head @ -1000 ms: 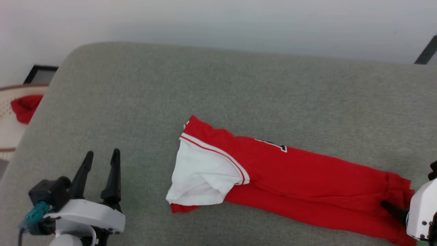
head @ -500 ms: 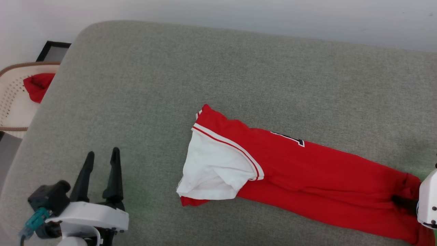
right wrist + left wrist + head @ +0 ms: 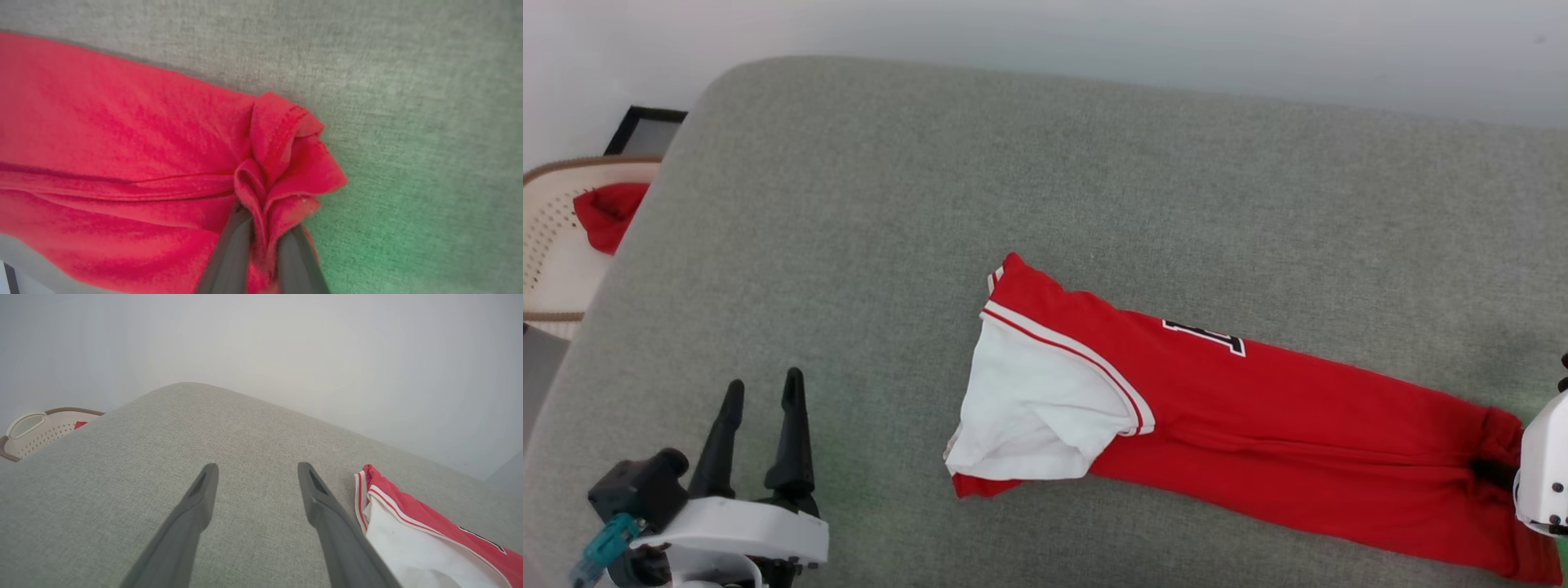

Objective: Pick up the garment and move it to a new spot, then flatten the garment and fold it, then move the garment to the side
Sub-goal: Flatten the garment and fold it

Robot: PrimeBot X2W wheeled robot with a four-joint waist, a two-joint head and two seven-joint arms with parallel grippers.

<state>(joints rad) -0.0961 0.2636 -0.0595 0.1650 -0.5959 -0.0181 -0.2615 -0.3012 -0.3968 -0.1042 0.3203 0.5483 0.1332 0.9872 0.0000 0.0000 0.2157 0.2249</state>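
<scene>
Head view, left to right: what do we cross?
Basket holding a red cloth → left gripper, fingers apart → garment: white sleeve, then black print → right gripper, shut on the garment's end.

The garment [image 3: 1258,425] is laid on the cushion [image 3: 1013,180]
Its right end is pinched in the right tool [image 3: 263,228]; the left tool [image 3: 765,378] is seen well left of it, a basket [image 3: 547,245] past the left edge.
</scene>
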